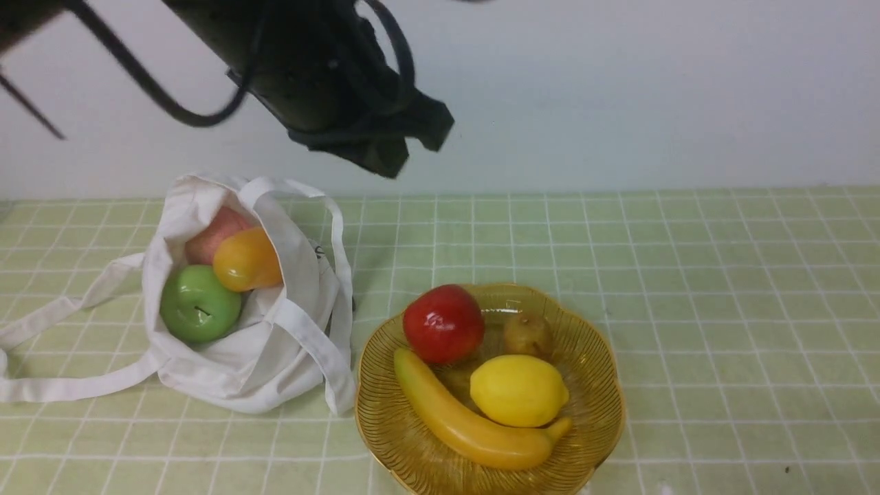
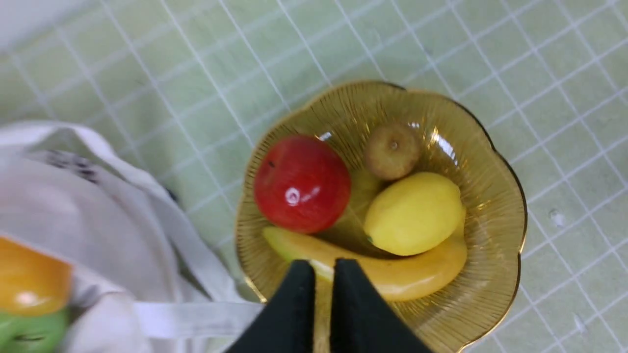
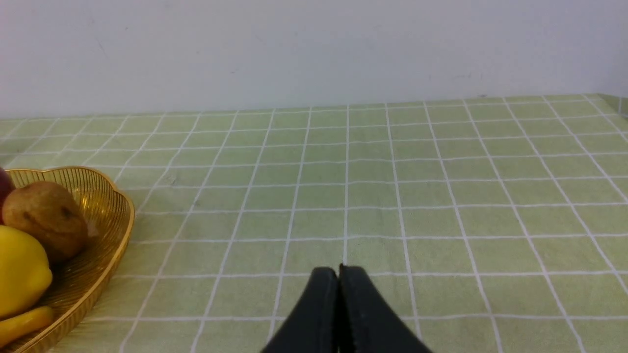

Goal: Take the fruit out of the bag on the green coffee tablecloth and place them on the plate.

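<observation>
The white bag (image 1: pixel 289 344) lies open on the green tablecloth (image 1: pixel 687 275) at the left. It holds a green apple (image 1: pixel 199 304), an orange-yellow mango (image 1: pixel 246 260) and a pinkish fruit (image 1: pixel 213 234). The red apple (image 1: pixel 443 323) sits in the amber plate (image 1: pixel 598 385) right of the bag. My left gripper (image 1: pixel 411 152) hangs high above the cloth, blurred. In the left wrist view the gripper (image 2: pixel 324 267) is empty, jaws almost together, over the plate's (image 2: pixel 495 196) near rim, with the red apple (image 2: pixel 301 184) and bag (image 2: pixel 98 211) below. My right gripper (image 3: pixel 338 268) is shut over bare cloth beside the plate (image 3: pixel 113 215).
The plate also holds a banana (image 1: pixel 460 419), a lemon (image 1: pixel 519 390) and a small brown fruit (image 1: pixel 528 335). The bag's long straps (image 1: pixel 41 385) trail to the left edge. A white wall runs along the back of the table.
</observation>
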